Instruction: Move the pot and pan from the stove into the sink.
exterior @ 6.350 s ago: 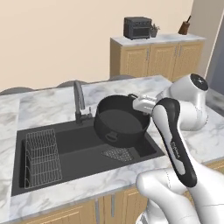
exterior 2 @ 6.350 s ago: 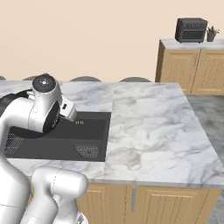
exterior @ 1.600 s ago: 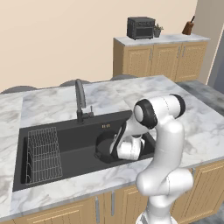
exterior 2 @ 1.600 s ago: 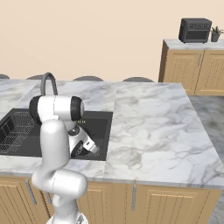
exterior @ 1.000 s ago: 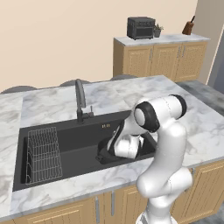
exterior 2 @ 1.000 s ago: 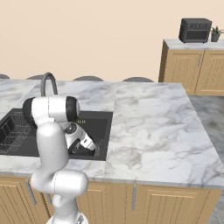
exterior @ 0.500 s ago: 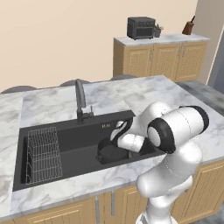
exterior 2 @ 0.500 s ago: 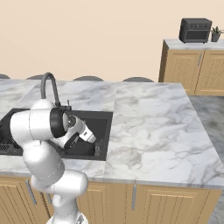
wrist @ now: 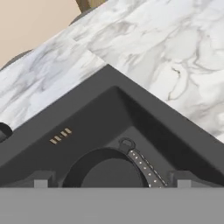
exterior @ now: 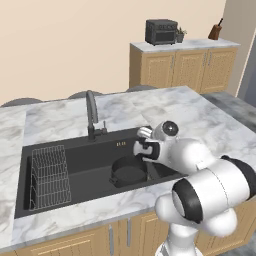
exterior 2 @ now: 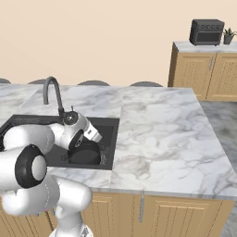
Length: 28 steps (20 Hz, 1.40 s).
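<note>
The pot (exterior: 128, 171) is a deep dark round vessel standing upright on the floor of the sink (exterior: 75, 156), in its right half. From the right base view the pot (exterior 2: 86, 153) sits near the basin's right wall (exterior 2: 107, 139). My gripper (exterior: 139, 152) hangs just above the pot's far right rim, open and apart from it. In the hand view the pot (wrist: 105, 171) lies below with one loop handle (wrist: 127, 143) showing. The gripper (wrist: 111, 181) has its tips spread wide and nothing between them. The pan and the stove are out of view.
A wire rack (exterior: 47, 170) fills the sink's left end and the dark arched faucet (exterior: 90, 112) stands behind the basin. Marble counter (exterior: 190, 112) surrounds it. A grey perforated strip (wrist: 144, 168) lies beside the pot. A toaster oven (exterior: 161, 31) stands on far cabinets.
The jaws have widened and let go of the pot, which stays on the sink floor. The hand has lifted off the pot's rim and the arm has folded toward the camera.
</note>
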{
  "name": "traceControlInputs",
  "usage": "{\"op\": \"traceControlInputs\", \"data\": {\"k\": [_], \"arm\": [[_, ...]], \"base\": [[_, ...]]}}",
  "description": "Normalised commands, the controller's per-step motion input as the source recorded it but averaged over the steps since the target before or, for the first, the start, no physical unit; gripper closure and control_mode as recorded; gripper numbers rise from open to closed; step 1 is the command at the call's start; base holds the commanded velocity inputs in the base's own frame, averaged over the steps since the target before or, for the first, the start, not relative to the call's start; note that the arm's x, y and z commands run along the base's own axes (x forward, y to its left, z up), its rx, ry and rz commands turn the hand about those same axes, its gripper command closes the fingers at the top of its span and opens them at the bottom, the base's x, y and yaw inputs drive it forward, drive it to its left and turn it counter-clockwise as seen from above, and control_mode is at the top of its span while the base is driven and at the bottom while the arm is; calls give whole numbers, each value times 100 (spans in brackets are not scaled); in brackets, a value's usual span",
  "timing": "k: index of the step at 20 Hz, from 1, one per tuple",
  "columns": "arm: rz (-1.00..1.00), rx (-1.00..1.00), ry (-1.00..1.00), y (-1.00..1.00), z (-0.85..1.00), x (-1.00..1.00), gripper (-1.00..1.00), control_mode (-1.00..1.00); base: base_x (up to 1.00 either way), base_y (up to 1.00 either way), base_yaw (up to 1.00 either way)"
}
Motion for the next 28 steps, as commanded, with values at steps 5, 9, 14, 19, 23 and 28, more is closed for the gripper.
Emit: {"op": "traceControlInputs", "data": {"k": [5, 9, 14, 19, 23, 28], "arm": [[0, -2, 8, 3, 100, -22, -100, -100], [2, -4, 14, 0, 98, -43, -100, -100], [8, -7, 8, 0, 71, -79, -100, -100], [18, -9, 0, 0, 23, -94, -100, -100], [16, -5, -6, -3, 10, -93, -100, -100], [11, 0, -25, -17, 0, -82, -100, -100]], "base": [[0, 0, 0], [0, 0, 0], [0, 0, 0], [0, 0, 0], [0, 0, 0], [0, 0, 0]]}}
